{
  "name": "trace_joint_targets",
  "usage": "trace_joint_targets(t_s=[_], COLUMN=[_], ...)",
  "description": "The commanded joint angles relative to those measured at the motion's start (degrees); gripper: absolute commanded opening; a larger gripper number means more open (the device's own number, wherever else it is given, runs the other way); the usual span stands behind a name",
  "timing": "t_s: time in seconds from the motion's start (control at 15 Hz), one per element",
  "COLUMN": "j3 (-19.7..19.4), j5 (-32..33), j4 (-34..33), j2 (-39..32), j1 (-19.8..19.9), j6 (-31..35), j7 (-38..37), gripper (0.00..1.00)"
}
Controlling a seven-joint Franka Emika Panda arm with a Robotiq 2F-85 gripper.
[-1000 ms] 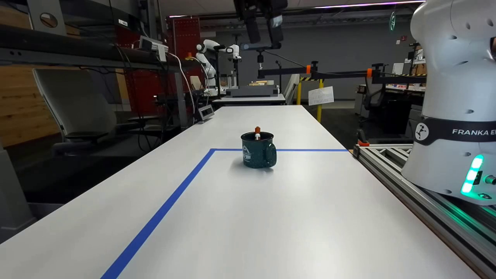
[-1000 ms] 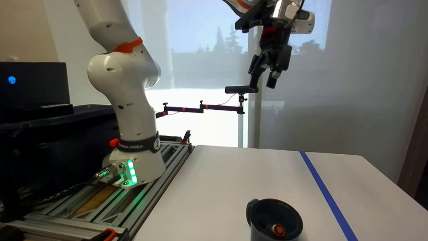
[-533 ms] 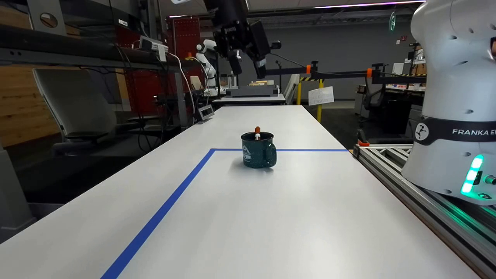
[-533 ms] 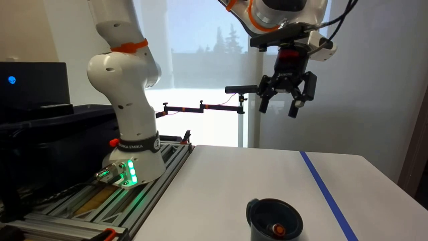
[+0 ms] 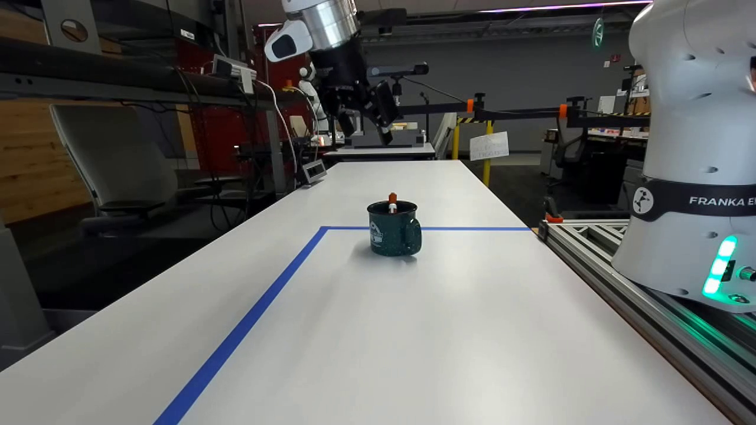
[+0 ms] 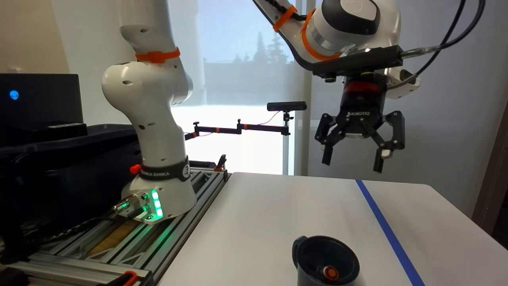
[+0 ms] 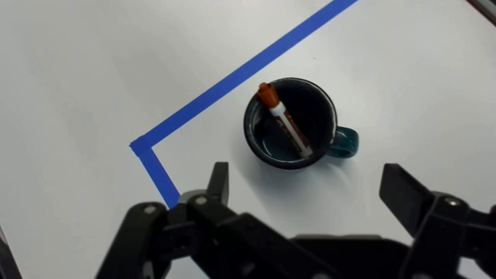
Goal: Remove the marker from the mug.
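well, marker (image 7: pixel 286 122) (aslant) in mug (image 5: pixel 391 236) below spread gripper (image 6: pixel 352 163)

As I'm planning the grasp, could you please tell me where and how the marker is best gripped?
Probably pinch the orange cap across its width, from above: the marker leans inside the mug with that end uppermost, poking out.
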State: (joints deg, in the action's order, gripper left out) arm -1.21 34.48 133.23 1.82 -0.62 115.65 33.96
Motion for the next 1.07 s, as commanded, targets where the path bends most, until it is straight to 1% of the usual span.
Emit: trace_joint_targets(t_s=[0.0, 0.07, 0.2, 0.4, 0.8, 1.0], j3=[-1.14, -0.49, -0.94, -0.87, -2.00, -2.66], j5=[5.87, 3.06, 4.26, 4.63, 8.36, 10.17], j4=[-0.02, 0.01, 0.02, -0.08, 2.93, 4.11], j2=[-3.38, -1.86, -3.42, -3.74, -3.83, -4.32], j1=[1.87, 1.31, 2.06, 2.03, 3.27, 4.20], j6=[4.38, 2.37, 3.68, 3.63, 5.14, 7.14], j7=[-0.74, -0.02, -0.05, -0.15, 0.41, 1.08], gripper=[1.00, 1.00, 1.00, 1.00, 1.00, 1.00])
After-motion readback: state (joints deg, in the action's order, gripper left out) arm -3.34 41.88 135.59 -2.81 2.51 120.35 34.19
